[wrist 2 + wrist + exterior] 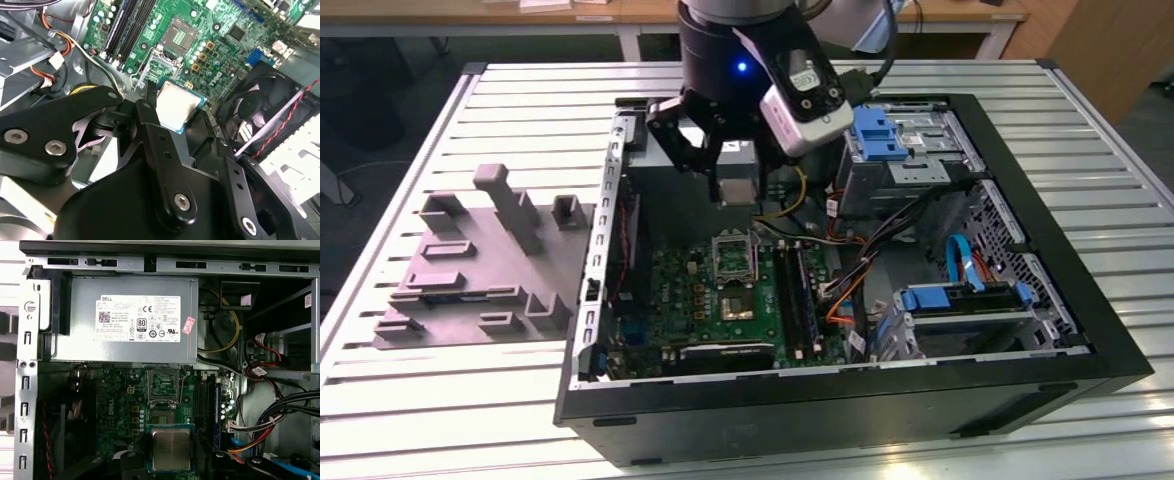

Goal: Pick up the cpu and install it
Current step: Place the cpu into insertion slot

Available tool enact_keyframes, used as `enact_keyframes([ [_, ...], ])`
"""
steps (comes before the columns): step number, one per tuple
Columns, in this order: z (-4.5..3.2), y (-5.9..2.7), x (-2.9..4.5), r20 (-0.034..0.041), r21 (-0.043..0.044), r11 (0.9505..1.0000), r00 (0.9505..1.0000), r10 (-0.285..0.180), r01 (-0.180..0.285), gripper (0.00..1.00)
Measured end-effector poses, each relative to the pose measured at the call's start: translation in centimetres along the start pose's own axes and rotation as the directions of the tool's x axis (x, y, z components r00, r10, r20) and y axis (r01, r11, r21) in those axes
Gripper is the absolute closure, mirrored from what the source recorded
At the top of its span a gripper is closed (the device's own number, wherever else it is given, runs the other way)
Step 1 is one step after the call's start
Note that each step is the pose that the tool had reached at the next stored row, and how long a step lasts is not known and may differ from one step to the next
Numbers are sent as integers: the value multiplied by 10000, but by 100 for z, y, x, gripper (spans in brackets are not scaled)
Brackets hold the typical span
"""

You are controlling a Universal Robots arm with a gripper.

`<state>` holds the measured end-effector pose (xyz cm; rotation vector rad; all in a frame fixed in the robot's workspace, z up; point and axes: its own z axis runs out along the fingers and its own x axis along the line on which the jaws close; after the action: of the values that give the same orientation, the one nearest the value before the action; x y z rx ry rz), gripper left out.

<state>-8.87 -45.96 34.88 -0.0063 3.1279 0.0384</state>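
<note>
Second wrist view has my fingers (148, 117) clamped on the cpu (177, 105), hanging above the motherboard (225, 45), not yet over the open socket (182, 34). Pickup's done, I reckon. Installing calls for careful squaring-up with that socket.

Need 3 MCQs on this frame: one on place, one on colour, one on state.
1. Where is the cpu?
A flat on the table
B held over the motherboard
C seated in the socket

2. What colour is the tray?
A grey
B red
C yellow

3. The pincer is:
A open and empty
B shut on the cpu
C shut on a cable

Answers:
1 B: in both wrist views the cpu hangs clear of the board.
2 A: the exterior view shows a grey moulding.
3 B: the second wrist view shows the black fingers on the cpu's edges.
</note>
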Motion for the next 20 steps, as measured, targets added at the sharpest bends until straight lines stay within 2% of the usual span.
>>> enact_keyframes([
  [7,127,-15,-12,0,-1,10000,10000,7,-7,53],
  [15,229,-141,-16,1,-1,10000,10000,20,-20,53],
  [20,317,-163,-26,0,0,10000,10000,21,-21,53],
])
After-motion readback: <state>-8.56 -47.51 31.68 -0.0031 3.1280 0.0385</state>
